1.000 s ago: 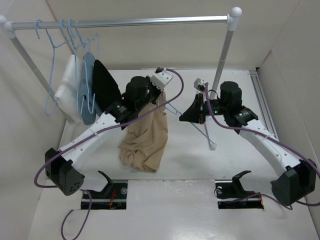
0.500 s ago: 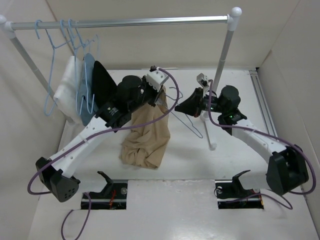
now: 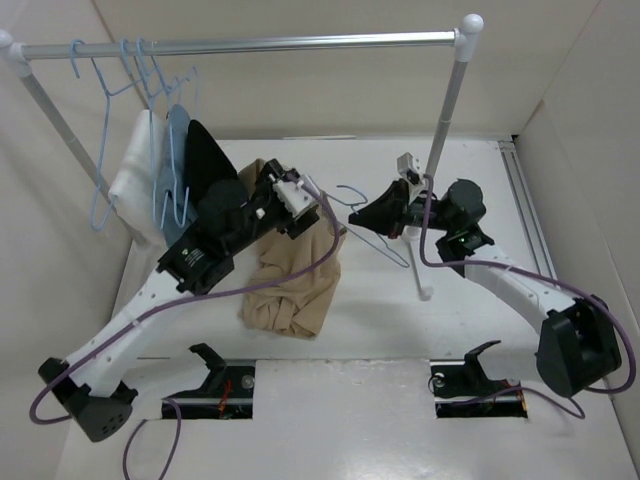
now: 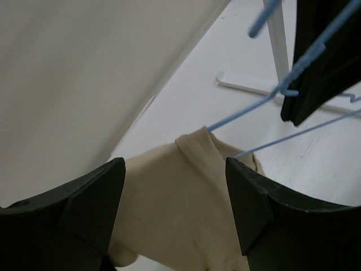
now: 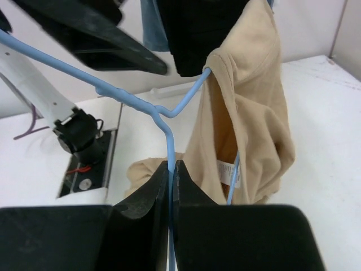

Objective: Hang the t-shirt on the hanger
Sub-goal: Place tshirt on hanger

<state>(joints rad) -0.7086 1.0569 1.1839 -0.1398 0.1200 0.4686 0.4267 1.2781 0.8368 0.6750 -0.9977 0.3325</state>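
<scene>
Right wrist view: the right gripper [image 5: 171, 167] clamps the hanger [image 5: 134, 101] wire, one shoulder inside the t-shirt [image 5: 256, 113] beside its white label [image 5: 226, 170]. Only the left wrist view shows the left gripper [image 4: 174, 169] spread wide, empty.

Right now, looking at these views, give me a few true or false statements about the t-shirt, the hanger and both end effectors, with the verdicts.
1. The right end effector is shut on the hanger. True.
2. The left end effector is clamped on the t-shirt. False: its fingers stand wide apart, with the t-shirt seen beyond them.
3. The t-shirt lies flat on the table, apart from the hanger. False: one end of the hanger is inside the cloth, which hangs bunched from it.
4. A black garment hangs from the rail. True.
</scene>
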